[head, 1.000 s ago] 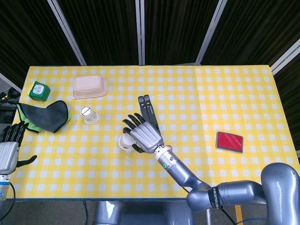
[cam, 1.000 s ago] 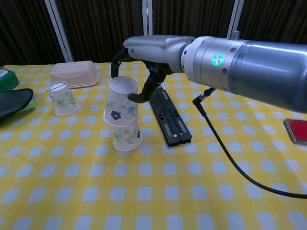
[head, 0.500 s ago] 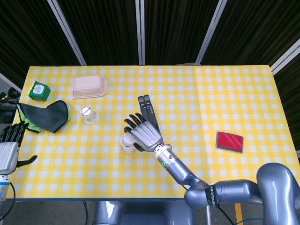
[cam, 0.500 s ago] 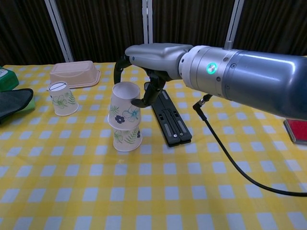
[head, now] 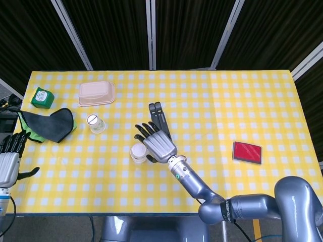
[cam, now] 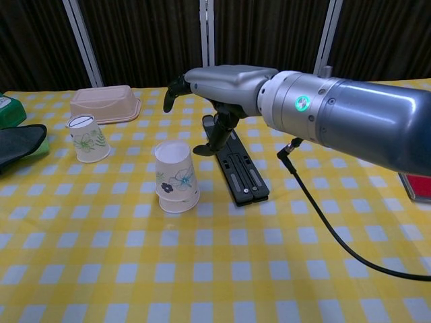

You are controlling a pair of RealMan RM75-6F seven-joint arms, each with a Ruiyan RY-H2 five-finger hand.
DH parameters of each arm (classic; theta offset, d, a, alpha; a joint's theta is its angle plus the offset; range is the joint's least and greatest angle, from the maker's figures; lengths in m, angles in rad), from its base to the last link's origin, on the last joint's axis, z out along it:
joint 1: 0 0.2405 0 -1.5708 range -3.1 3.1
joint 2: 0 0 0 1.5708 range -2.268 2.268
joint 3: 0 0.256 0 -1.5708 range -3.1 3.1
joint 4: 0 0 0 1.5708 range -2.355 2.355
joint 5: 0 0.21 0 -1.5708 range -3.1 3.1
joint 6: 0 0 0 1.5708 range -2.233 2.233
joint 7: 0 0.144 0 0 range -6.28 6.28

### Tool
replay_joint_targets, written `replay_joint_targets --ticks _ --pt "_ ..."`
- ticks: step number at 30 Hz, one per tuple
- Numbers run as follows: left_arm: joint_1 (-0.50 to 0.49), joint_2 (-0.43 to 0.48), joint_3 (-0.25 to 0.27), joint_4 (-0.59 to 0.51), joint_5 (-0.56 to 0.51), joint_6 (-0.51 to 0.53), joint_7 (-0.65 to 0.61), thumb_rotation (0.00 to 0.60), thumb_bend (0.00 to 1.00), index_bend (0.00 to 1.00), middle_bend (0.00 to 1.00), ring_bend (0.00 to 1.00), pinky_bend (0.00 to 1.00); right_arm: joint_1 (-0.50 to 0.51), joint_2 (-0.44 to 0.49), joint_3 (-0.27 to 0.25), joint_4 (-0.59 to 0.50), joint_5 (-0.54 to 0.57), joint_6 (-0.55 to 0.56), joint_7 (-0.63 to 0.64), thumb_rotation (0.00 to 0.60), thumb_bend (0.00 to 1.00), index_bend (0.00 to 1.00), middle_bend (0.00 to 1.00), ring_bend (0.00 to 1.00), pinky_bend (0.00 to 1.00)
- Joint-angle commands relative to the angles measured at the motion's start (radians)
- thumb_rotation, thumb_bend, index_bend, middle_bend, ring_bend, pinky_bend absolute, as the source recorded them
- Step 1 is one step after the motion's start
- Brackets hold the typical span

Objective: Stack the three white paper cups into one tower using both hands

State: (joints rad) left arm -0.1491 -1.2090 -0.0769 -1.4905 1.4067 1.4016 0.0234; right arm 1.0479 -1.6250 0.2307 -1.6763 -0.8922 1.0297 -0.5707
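1. Down goes the upper cup: it now sits fully seated over the lower one, making a stacked pair [cam: 176, 177], and our right robot hand [cam: 214, 91] has let go, fingers spread above it.
2. We see the third cup [cam: 88, 138] upside down, well apart to the left, near the lidded food box [cam: 106, 103] on the yellow checked surface [cam: 222, 269].
3. Paper cups look light and crushable; we would take the sidewall gently, mid-height.
4. Our left robot hand [head: 9, 161] hangs at the surface's near-left edge, holding nothing, fingers apart.
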Motion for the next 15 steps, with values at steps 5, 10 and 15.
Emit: replay_joint_targets --ticks 5,10,15 --pt "-0.001 -0.005 0.001 0.005 -0.006 -0.006 0.011 0.600 0.00 0.00 0.00 0.00 0.00 -0.067 0.068 -0.031 -0.047 -0.060 0.062 0.035 0.600 0.20 0.19 0.00 0.00 0.00" --pt "-0.004 -0.014 0.002 0.008 -0.009 -0.009 0.029 0.600 0.00 0.00 0.00 0.00 0.00 -0.188 0.169 -0.107 -0.085 -0.172 0.159 0.120 0.600 0.20 0.18 0.00 0.00 0.00" --pt "-0.009 -0.022 0.003 0.006 -0.012 -0.018 0.044 0.600 0.00 0.00 0.00 0.00 0.00 -0.328 0.241 -0.199 -0.038 -0.283 0.282 0.231 0.600 0.20 0.15 0.00 0.00 0.00"
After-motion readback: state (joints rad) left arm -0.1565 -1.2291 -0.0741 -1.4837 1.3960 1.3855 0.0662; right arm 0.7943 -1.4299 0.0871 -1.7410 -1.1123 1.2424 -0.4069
